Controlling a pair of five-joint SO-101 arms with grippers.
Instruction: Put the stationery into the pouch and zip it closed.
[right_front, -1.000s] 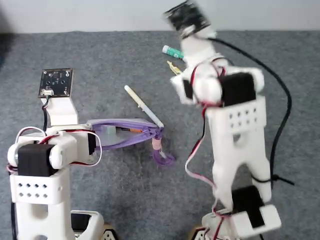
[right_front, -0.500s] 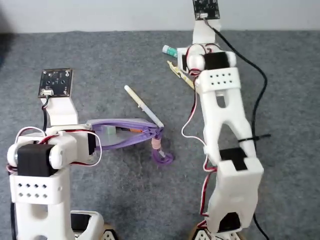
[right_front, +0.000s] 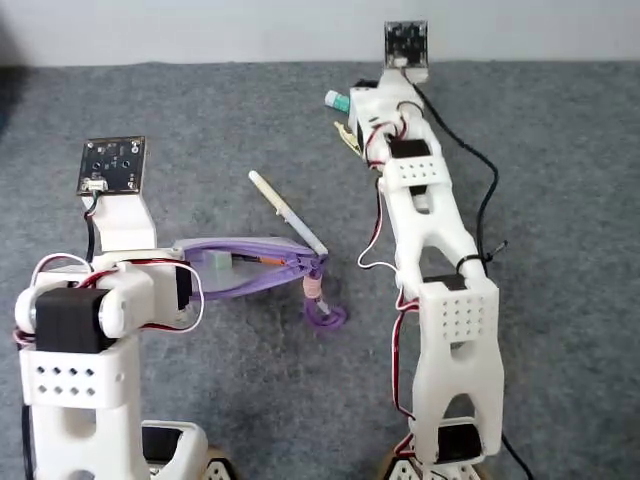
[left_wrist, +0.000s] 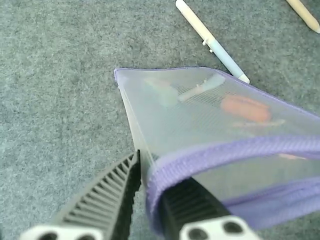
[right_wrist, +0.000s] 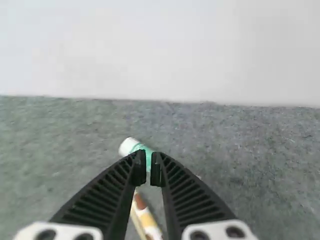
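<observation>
Across the grey table (right_front: 180, 130), we take the pouch (right_front: 255, 262) as the reference for every position.

1. Right arm (right_front: 430, 250): it is stretched out past the strap end of the pouch, to a spot well beyond the pouch's far edge.
2. Left arm (right_front: 90, 320): it stands at the other end of the pouch. The left gripper (left_wrist: 144, 167) has its jaws clamped on the corner seam there and holds that end up off the table.
3. Pouch: it is translucent with purple trim, and we see an orange item (left_wrist: 245, 109) and a pale item (left_wrist: 162, 92) inside it. Its purple strap (right_front: 325, 315) trails from the end away from the left gripper.
4. White-and-blue pen (right_front: 287, 213): it lies just beyond the pouch on a diagonal, with its near tip at the strap end.
5. Green-capped stick (right_front: 338, 100) and yellow patterned stick (right_front: 350, 140): both lie well beyond the pouch.
6. Right gripper (right_wrist: 145, 161): its jaws are all but closed and hold nothing.

The green-capped stick lies just ahead of the right fingertips. Its long axis appears to run crosswise to the arm's reach. The yellow stick lies beneath the jaws. We judge the right arm much the nearer to both. The jaws would have to open before either stick is picked up.
</observation>
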